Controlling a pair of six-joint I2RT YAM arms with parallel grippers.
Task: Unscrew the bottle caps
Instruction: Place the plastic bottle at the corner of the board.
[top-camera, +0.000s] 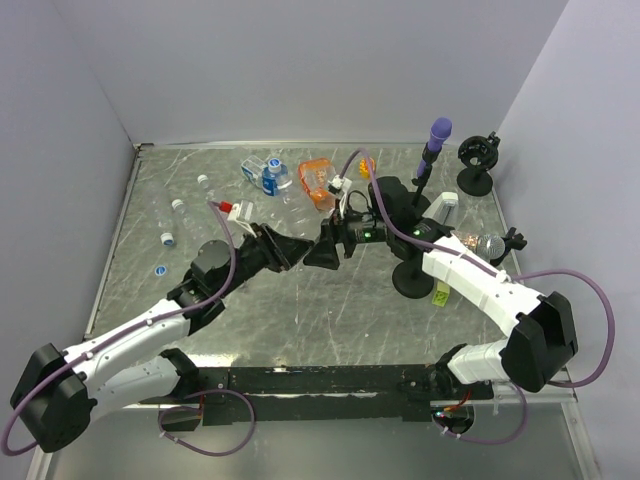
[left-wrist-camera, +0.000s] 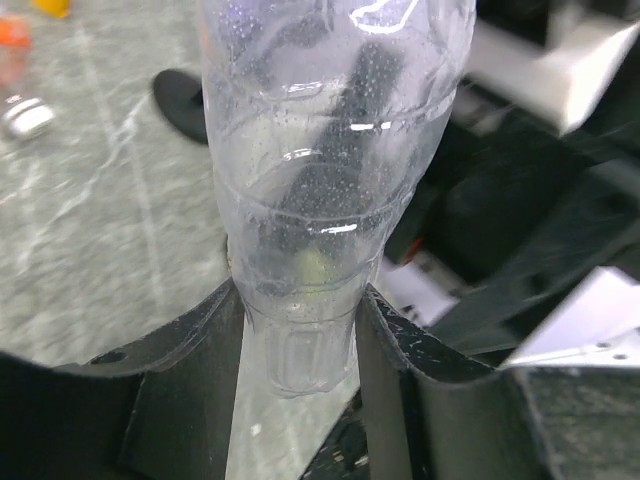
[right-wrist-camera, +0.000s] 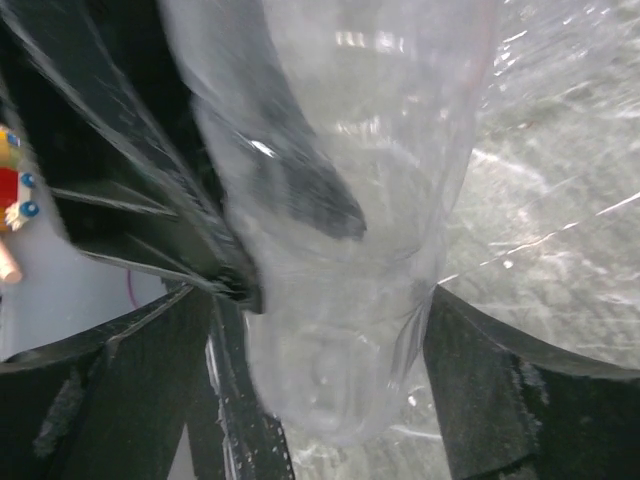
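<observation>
Clear bottle (left-wrist-camera: 330, 150) spans both arms over desk (top-camera: 330, 320). Left gripper (left-wrist-camera: 300, 300) clamped on neck. Right gripper (right-wrist-camera: 318, 300) wide around neck end, grip unclear in blur. Loose bottle cap lies far left. Risk: thin wall buckles under squeeze, bottle twists free.

The left hand (left-wrist-camera: 300, 290) and the right hand (right-wrist-camera: 318, 295) meet over the middle of the desk (top-camera: 330, 320). A bottle (left-wrist-camera: 330, 170) sits between them, with its neck between the left hand's fingers. Far left on the desk lies a loose cap (top-camera: 167, 239). A second cap (top-camera: 160, 269) lies just behind it, on a clear bottle. Another bottle (top-camera: 180, 215) lies just behind them. A tall stand (top-camera: 411, 281) is on the right.
</observation>
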